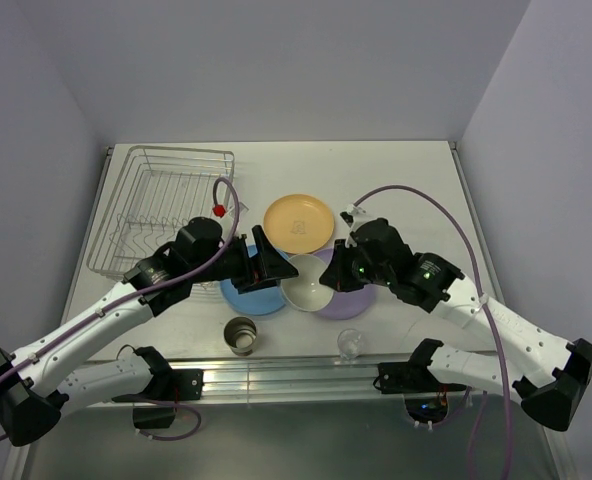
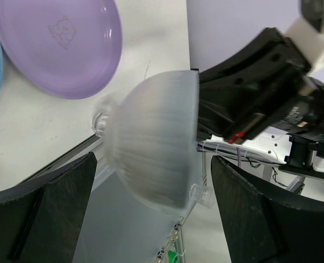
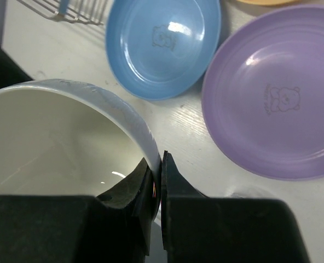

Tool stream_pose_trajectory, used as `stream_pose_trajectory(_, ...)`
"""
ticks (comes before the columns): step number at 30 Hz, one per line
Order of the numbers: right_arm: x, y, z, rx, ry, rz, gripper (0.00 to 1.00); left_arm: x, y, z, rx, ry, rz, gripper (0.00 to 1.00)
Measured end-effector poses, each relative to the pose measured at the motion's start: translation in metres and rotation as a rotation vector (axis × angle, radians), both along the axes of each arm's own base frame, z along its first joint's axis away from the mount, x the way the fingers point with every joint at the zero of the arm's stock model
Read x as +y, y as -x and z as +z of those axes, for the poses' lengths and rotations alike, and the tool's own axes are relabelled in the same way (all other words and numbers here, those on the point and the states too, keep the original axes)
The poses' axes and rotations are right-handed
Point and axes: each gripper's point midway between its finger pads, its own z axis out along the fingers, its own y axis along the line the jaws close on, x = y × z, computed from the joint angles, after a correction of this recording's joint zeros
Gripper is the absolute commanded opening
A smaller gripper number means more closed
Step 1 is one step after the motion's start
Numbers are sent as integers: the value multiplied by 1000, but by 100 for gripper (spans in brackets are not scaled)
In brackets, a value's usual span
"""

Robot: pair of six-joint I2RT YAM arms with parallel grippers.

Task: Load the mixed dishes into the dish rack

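My right gripper is shut on the rim of the white bowl, one finger inside and one outside. From above, the bowl hangs tilted between the blue plate and the purple plate, with the right gripper at its right edge. My left gripper stands open just left of the bowl. In the left wrist view the blurred bowl shows its outer side between the wide-apart fingers, apart from both. The dish rack stands at the far left. The yellow-orange plate lies behind the bowl.
A metal cup and a small clear glass stand near the front edge of the table. A metal rail runs along that edge. The rack's corner shows beside the blue plate and purple plate.
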Motion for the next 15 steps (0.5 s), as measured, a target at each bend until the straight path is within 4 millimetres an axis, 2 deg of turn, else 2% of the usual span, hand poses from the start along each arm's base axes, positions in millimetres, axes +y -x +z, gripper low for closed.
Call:
stream_pose_trajectory(8, 8, -1, 19, -28, -57, 23, 0, 1, 0, -3, 21, -8, 13, 92)
stream_pose_trajectory(15, 15, -1, 26, -36, -97, 45, 0, -6, 3, 9, 23, 53, -13, 92)
